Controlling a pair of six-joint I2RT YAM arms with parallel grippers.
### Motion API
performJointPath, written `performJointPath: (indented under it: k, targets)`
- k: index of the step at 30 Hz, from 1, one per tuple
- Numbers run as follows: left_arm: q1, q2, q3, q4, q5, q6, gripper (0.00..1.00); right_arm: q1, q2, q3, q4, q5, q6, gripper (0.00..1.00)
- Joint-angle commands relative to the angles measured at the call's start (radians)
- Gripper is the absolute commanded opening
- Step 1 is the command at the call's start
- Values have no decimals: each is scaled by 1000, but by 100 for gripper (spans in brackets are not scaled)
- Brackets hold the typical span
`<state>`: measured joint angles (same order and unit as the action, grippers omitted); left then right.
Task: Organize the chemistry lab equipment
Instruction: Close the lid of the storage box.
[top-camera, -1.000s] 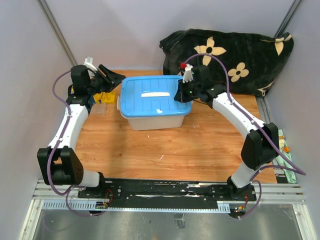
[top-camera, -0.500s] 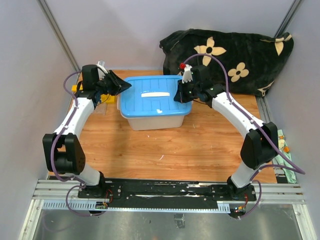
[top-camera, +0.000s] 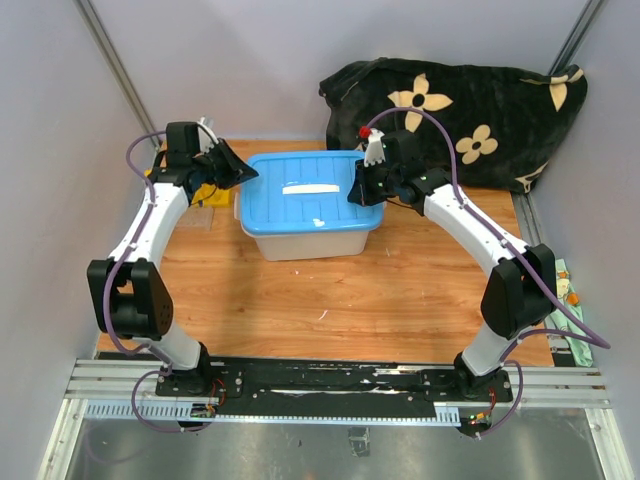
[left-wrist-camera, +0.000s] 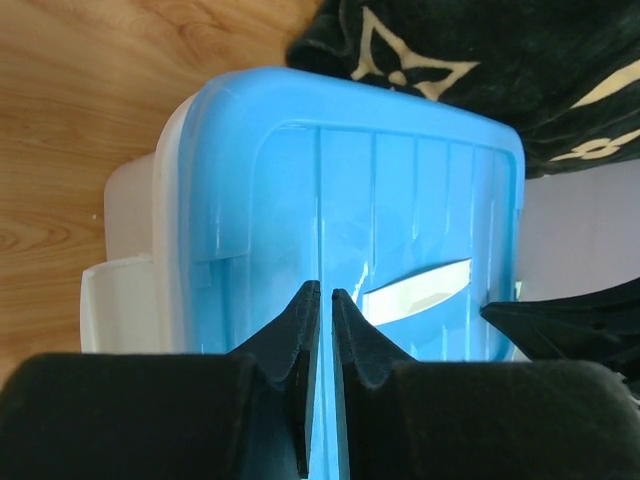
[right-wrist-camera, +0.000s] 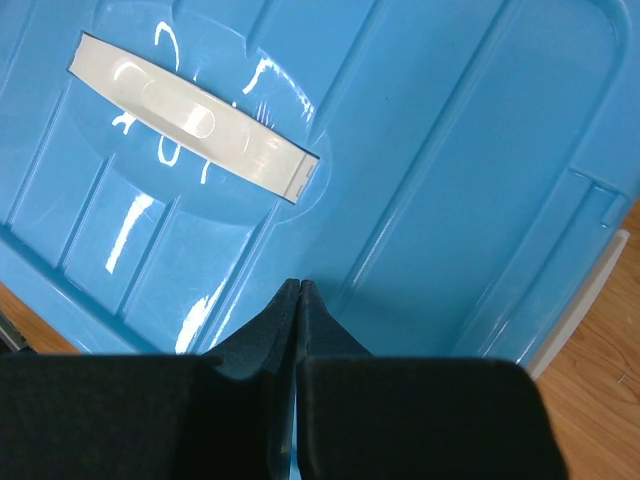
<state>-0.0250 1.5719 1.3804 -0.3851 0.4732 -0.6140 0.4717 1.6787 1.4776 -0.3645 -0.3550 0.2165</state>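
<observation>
Well, left pincer (left-wrist-camera: 322, 292): I see it almost clenched, with only a thin slit between its black fingers (left-wrist-camera: 285, 335) and nothing caught in that slit.
Left pincer position: it hangs over the left short edge of the lid (left-wrist-camera: 400, 190) and points across it toward the other arm.
Right pincer (right-wrist-camera: 298, 284): clenched tight, its fingers pressed together, with nothing gripped.
Right pincer position: over the right part of the lid, close to that edge. I cannot tell whether its tips touch the plastic.
Bin (top-camera: 310, 243): white, standing on the back half of the table (top-camera: 350, 300) between the two pincers, with the blue lid on it. A white handle strip (right-wrist-camera: 190, 120) lies in the lid's middle recess.
Rack (top-camera: 212, 198): the one lab item I can make out is a bit of yellow on the wood just left of the bin. It sits under the left arm and is mostly hidden. Whatever lies beside it is too faint for me to name.
Blanket (top-camera: 480, 100): black with cream flowers, bunched in the back right corner, just behind the bin's far right corner.
</observation>
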Motion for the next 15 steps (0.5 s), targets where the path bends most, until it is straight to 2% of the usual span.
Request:
performJointPath:
  k: [1,5,11,15]
  targets:
    - [-24,44,46,-83,-16,63,14,10,-13,15,-12,11,-11,1]
    - [-39,69,63,-123,-42,83,13,10,-19,9,-12,19,-14,1]
    - [-39,72,114,-232,-195,134,13,10,-17,12,-11,21,-14,1]
    - [-39,70,114,-261,-241,144,12,10,-13,13,-10,19,-14,0]
